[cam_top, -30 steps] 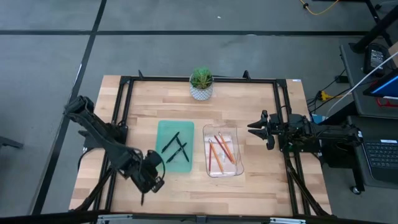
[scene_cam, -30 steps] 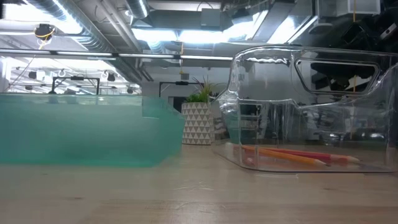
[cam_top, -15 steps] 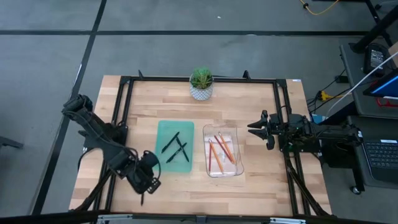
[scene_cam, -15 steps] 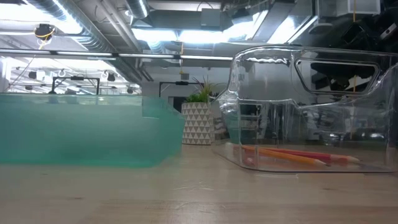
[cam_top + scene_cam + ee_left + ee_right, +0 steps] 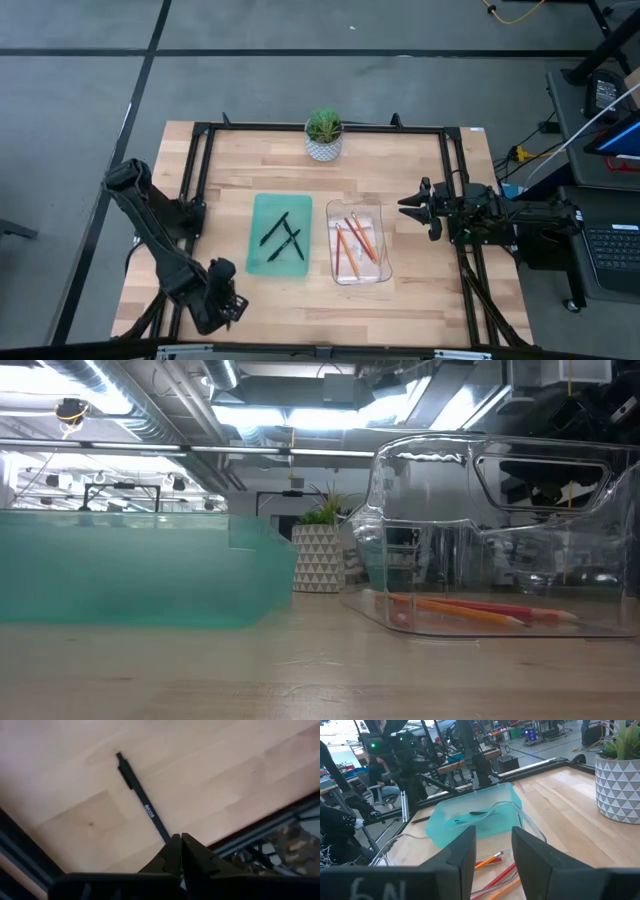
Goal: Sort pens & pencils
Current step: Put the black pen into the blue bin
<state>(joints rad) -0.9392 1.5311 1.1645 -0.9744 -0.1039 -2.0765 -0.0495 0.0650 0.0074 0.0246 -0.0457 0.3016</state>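
High view: light wood desk (image 5: 420, 290), grey floor around. Teal tray (image 5: 258, 265) holds pens (image 5: 283, 238), crossed at slants; clear bin (image 5: 375, 275) beside it holds pencils (image 5: 356, 240), roughly front-to-back. Left gripper (image 5: 226, 312) at front-left corner, right gripper (image 5: 410, 205) near right edge.

Low view: workshop ceiling, potted plant (image 5: 318, 550).

Left wrist: fingers (image 5: 172, 857) pinched together; loose pen (image 5: 141, 800) lies diagonal on desk.

Right wrist: fingers (image 5: 465, 852) moderately apart, empty.

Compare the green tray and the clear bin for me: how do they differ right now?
The green tray is tinted teal and low-walled; the clear bin is see-through and taller, as the low view shows. The green tray holds black pens; the clear bin holds orange and red pencils. Both sit side by side on the table.
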